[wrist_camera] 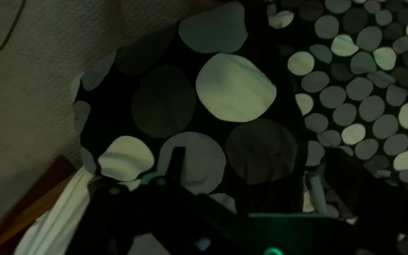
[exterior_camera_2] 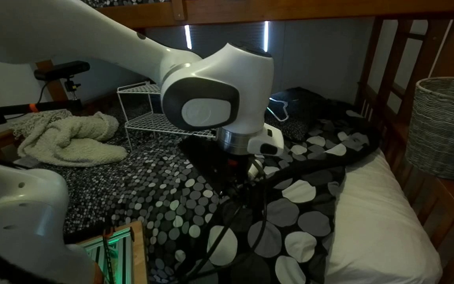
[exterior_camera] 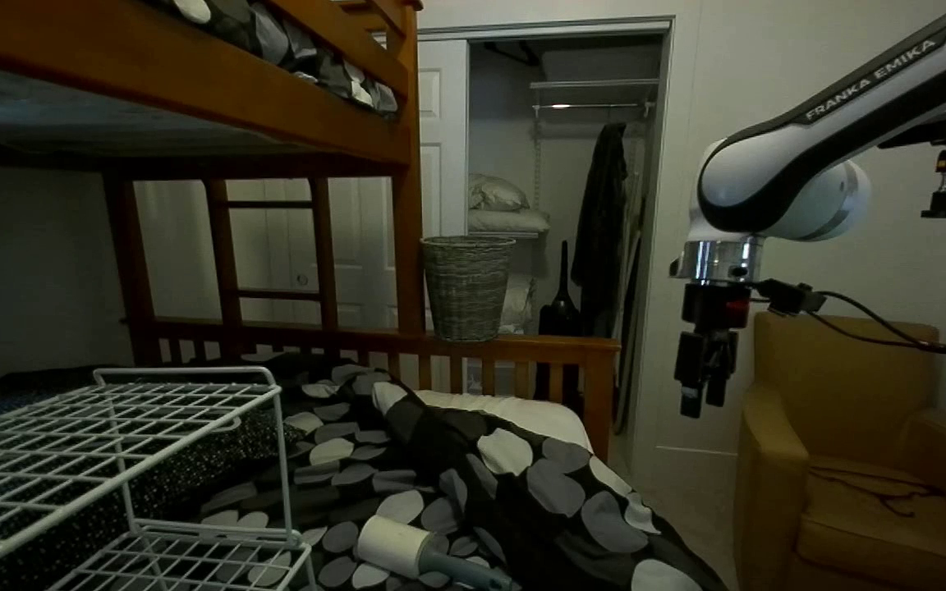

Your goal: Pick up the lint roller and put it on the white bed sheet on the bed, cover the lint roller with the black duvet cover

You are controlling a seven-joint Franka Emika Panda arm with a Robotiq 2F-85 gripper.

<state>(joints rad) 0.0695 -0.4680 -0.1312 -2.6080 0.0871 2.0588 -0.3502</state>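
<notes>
The hand point(exterior_camera: 704, 398) hangs in the air at the right of the frame in an exterior view, fingers pointing down and, as far as the gloom shows, parted, with nothing gripped. The step now looks to be the reach for the roller point(exterior_camera: 395, 546). Best to swing over it, turn until the fingers would straddle the handle point(exterior_camera: 461, 569) crosswise, and come straight down; the soft cover point(exterior_camera: 456, 468) will probably sink under pressure, so a shallow bite should avoid pinching cloth. The roller lies on that cover at lower centre, well apart from the hand and to its lower left (the grey rod point(wrist_camera: 316, 193) at lower right in the wrist view is probably its handle). Farther out, the sheet point(exterior_camera_2: 380, 221) shows at the right of an exterior view; the rack point(exterior_camera: 185, 371), at lower left, wants a wide berth.
</notes>
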